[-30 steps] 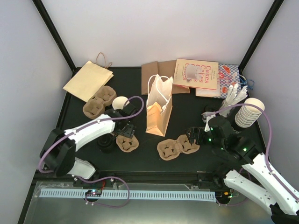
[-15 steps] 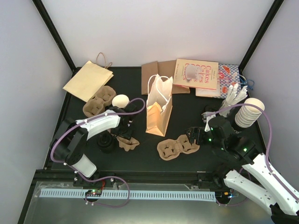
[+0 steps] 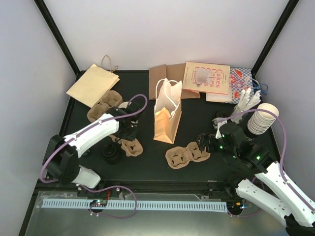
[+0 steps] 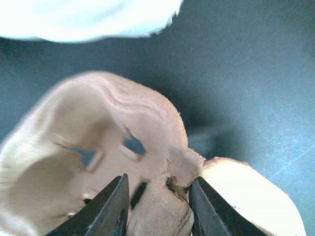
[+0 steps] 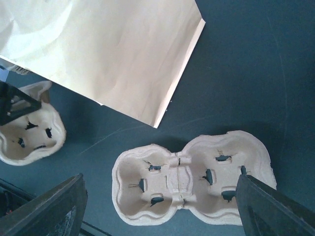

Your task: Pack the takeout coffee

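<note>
The takeout coffee's white cup [image 3: 124, 104] peeks out behind my left arm and is a white blur [image 4: 88, 19] at the top of the left wrist view. A stack of black lids stands apart on the mat. My left gripper [image 3: 127, 135] [image 4: 157, 206] is on a brown pulp tray [image 3: 131, 147] [image 4: 98, 147], jaws closed against its middle ridge. My right gripper [image 3: 206, 142] [image 5: 160, 211] hangs open above a second pulp tray [image 3: 187, 155] [image 5: 192, 187], touching nothing. The tan paper bag [image 3: 167, 118] [image 5: 113, 49] stands upright between the arms.
A third pulp tray [image 3: 104, 107] and a flat tan bag [image 3: 92, 84] lie at the back left. Printed boxes [image 3: 206, 77] and cardboard [image 3: 162, 76] line the back. A stack of lidless white cups [image 3: 261, 118] and white cutlery [image 3: 248, 101] sit at the right.
My left gripper narrowed onto the near-left pulp tray's middle ridge and rose slightly; the tray shifted slightly left. The arm now covers most of the white cup. The right arm is unmoved.
</note>
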